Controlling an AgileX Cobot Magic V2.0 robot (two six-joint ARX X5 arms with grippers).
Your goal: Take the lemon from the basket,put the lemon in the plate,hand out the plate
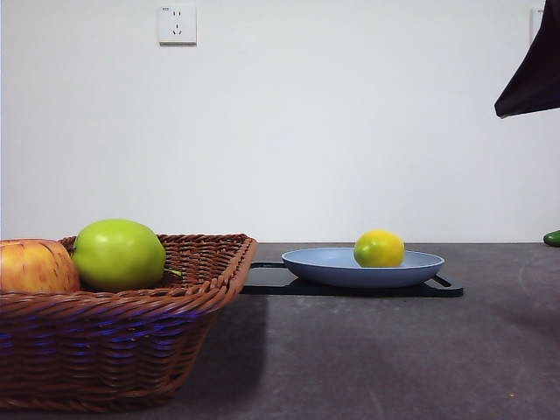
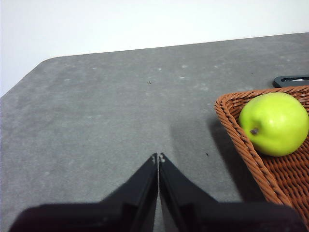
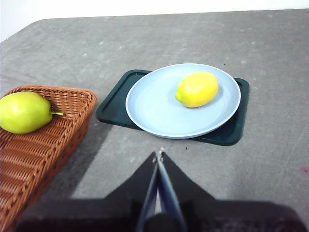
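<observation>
1. Lemon (image 3: 196,89) lay inside the plate (image 3: 149,113), off-centre, clear of the basket (image 3: 43,145); the first two steps looked done.
2. The plate rested on a black tray (image 3: 113,99) just beside the basket, so handing it out remained.
3. The right gripper (image 3: 158,155) hung above the table near the plate, jaws clenched on nothing.
4. The left gripper (image 2: 158,157) waited over bare table beside the basket, jaws pressed together and empty.
5. A green apple (image 1: 119,254) and a red-yellow apple (image 1: 35,266) sat in the basket.
</observation>
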